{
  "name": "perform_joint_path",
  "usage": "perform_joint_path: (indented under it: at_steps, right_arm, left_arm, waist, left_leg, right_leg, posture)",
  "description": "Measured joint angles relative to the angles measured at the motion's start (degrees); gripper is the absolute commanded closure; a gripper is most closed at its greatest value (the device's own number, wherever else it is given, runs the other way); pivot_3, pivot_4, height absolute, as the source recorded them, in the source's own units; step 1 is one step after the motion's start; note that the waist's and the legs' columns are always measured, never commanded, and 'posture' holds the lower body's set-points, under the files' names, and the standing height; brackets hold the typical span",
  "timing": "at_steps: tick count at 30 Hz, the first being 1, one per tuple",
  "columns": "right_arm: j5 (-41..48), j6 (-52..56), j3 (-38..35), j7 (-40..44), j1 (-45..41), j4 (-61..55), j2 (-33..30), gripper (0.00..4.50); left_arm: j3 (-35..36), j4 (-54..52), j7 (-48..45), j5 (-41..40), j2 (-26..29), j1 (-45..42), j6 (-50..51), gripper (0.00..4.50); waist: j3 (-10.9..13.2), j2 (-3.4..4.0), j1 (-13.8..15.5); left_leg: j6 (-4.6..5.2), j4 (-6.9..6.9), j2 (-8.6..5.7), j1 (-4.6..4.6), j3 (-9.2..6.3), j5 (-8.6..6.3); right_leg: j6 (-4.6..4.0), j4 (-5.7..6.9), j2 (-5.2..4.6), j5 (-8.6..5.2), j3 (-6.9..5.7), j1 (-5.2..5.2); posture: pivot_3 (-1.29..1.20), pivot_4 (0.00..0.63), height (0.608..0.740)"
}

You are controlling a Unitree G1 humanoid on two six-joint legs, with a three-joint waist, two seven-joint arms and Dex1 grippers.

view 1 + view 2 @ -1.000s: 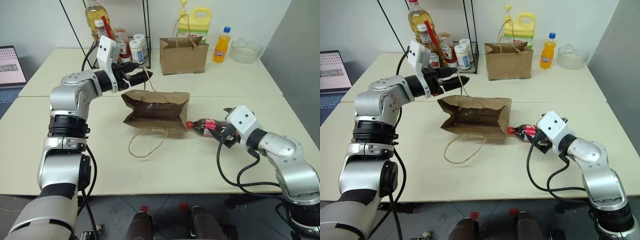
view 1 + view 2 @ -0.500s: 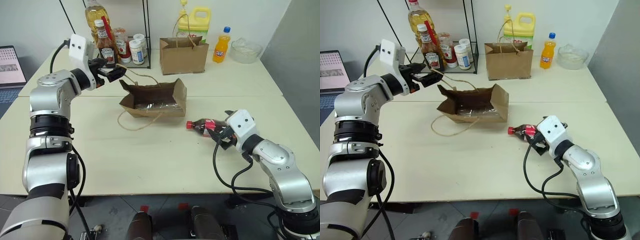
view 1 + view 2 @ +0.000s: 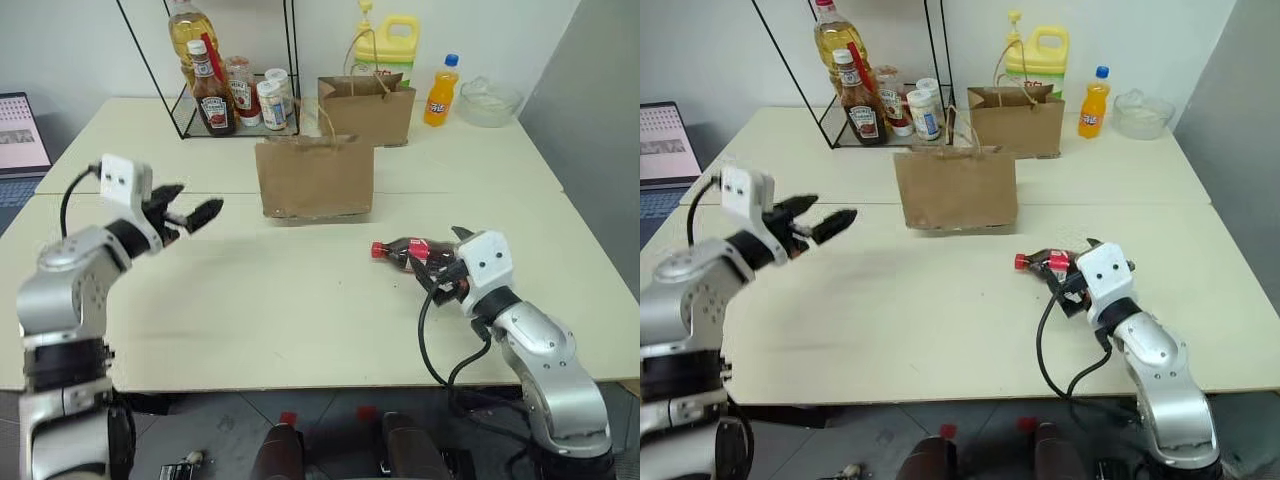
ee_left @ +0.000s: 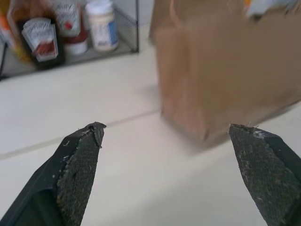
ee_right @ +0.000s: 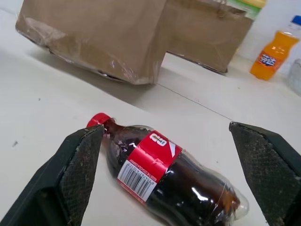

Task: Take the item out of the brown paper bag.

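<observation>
On the counter (image 3: 300,300), the cola bottle (image 3: 412,251) lies on its side, red cap toward the brown paper bag (image 3: 315,178), which stands upright well apart from it. Just beside the bottle, the right end effector (image 5: 174,155) has its fingers spread wide to either side, gripping nothing. Off to the far side, the left end effector (image 3: 190,214) hangs above the counter, equally wide open and empty.
</observation>
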Motion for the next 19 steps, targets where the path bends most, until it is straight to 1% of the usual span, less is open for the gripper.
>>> perform_joint_path:
  at_steps: [3,5,7,10,14,17,19]
  right_arm:
    - [-0.27,-0.48,0.41,-2.89,3.97,-2.08,2.62,0.00]
    - [-0.79,-1.61,1.37,-5.26,8.52,-3.96,4.83,0.00]
    - [-1.19,-2.11,2.44,-7.09,12.51,-4.45,6.28,0.00]
    - [-1.67,-2.25,2.56,-10.51,16.91,-4.67,10.01,0.00]
    - [-2.20,-2.09,2.55,-14.12,19.50,-5.63,14.11,0.00]
    - [-2.25,-2.09,2.48,-15.39,19.81,-5.85,15.44,0.00]
    - [-2.17,-2.08,2.52,-15.92,19.81,-5.84,16.27,0.00]
  left_arm:
    - [1.11,-4.21,3.82,1.75,-2.48,8.72,-1.62,0.02]
    - [1.13,-7.82,6.03,3.21,-4.44,15.55,-3.43,0.02]
    - [0.80,-10.73,7.73,3.64,-7.20,20.53,-3.45,0.02]
    - [-2.17,-16.41,10.42,4.70,-11.19,26.51,-3.36,0.02]
    - [-7.04,-21.46,14.80,5.97,-17.54,29.57,-3.30,0.02]
    - [-9.39,-23.62,17.34,7.12,-20.31,30.56,-3.41,0.02]
    - [-10.54,-24.85,18.55,7.77,-21.11,31.46,-3.41,0.02]
  waist:
    - [-0.02,-0.02,0.11]
    - [-0.05,-0.06,0.13]
    - [-0.08,-0.10,0.26]
    - [-0.15,-0.20,0.33]
    - [-0.24,-0.19,0.32]
    - [-0.37,-0.21,0.25]
    - [-0.41,-0.20,0.25]
  left_leg:
    - [0.00,0.00,0.00,0.00,0.01,0.00]
    - [0.00,-0.03,0.00,0.02,0.02,-0.01]
    - [0.00,-0.02,0.01,-0.01,0.02,-0.01]
    - [-0.01,-0.01,0.00,0.04,0.03,-0.01]
    - [0.00,-0.02,0.01,0.10,0.02,-0.01]
    - [0.00,-0.03,0.00,0.10,0.03,-0.01]
    - [0.00,-0.03,0.00,0.10,0.02,-0.02]
  right_leg:
    - [-0.01,0.00,-0.01,-0.01,0.00,0.01]
    - [-0.05,-0.02,-0.03,-0.03,0.00,0.03]
    - [-0.06,-0.04,-0.04,-0.03,-0.02,0.03]
    - [-0.05,-0.03,-0.06,-0.04,-0.01,0.08]
    - [-0.06,-0.03,-0.04,-0.06,-0.01,0.11]
    - [-0.07,-0.04,-0.04,-0.07,0.01,0.12]
    - [-0.08,-0.04,-0.04,-0.08,0.00,0.12]
  posture:
    - [0.00,0.150,0.740]
    - [0.00,0.150,0.740]
    - [0.00,0.150,0.740]
    - [0.00,0.150,0.740]
    - [0.00,0.150,0.740]
    - [0.00,0.150,0.740]
    - [0.00,0.150,0.740]
